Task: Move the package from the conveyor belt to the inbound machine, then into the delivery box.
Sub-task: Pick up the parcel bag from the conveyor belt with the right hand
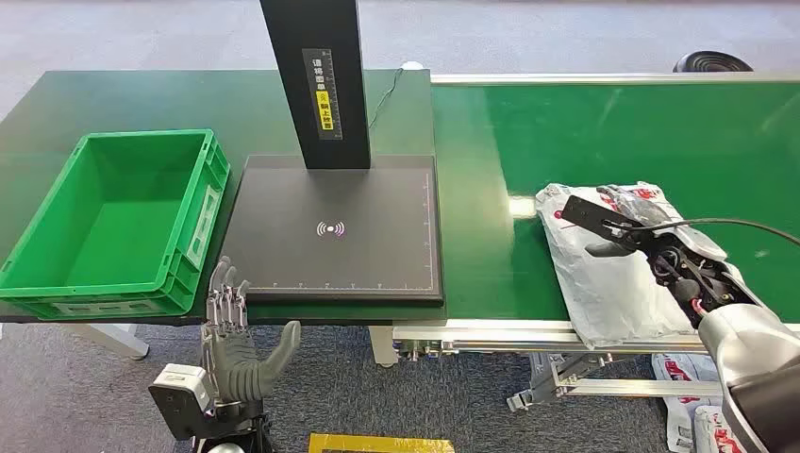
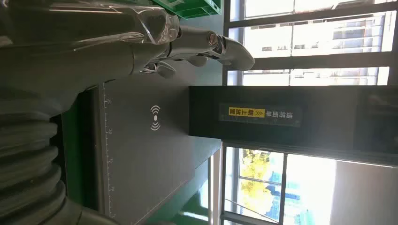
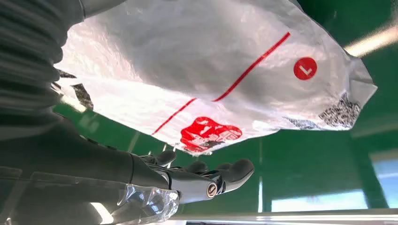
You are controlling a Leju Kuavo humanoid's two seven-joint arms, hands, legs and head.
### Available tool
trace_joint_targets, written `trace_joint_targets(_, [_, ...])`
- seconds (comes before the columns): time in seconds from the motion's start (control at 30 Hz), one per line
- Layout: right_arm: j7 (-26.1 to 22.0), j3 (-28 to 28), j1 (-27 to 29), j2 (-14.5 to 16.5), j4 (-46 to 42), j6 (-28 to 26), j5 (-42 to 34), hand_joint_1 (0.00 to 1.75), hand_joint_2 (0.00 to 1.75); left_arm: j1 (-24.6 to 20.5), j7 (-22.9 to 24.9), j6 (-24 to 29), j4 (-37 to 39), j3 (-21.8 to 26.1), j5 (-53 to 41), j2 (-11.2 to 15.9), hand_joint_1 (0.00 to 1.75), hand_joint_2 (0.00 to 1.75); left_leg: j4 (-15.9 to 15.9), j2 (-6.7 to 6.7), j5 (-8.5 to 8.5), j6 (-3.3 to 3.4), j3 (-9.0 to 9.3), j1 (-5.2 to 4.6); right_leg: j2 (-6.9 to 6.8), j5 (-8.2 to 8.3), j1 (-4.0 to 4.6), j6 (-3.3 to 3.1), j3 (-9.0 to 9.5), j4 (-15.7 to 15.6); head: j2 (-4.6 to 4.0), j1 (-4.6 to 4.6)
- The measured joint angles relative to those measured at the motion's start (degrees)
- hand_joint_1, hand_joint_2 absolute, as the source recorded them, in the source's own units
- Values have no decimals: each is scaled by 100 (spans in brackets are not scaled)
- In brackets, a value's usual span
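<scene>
Fingers of the right hand reach out over the white package, spread and not yet closed on it. That package lies on the conveyor belt, so every step remains. Beside the belt waits the inbound machine, then the delivery box beyond it. Near the machine's front edge, the left hand hangs released; nothing seems to block the route.

A wireless-signal sign is printed in white on the black pad. A strip label with Chinese characters and a yellow warning field is fixed on the post. A red circle with a white letter L and a red printed logo, not readable, are seen on the package.
</scene>
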Motion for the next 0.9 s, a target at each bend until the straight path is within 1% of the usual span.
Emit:
trace_joint_targets(0.2, [-3,-48,126,103,-27,-3,7,0,175,-27,0,0,2,0,0,0,0,175,-1,1,1,0,1,0,0,0,0,0,0,0,0,1])
trace_joint_targets(0.47, [-3,-108,138,239,-32,0,26,0,175,-41,0,2,2,0,0,0,0,175,0,1,2,0,0,0,0,0,0,0,-1,0,0,1])
trace_joint_targets(0.67, [22,-131,279,461,-30,-66,10,0,175,-60,0,16,3,-3,0,-4,0,175,-1,1,2,0,2,1,0,0,1,0,-1,0,0,0])
trace_joint_targets(0.9, [-55,-195,541,704,-24,-102,9,0,175,-86,0,111,4,-4,14,-3,0,175,-1,0,2,0,2,0,0,0,1,0,-1,0,0,1])
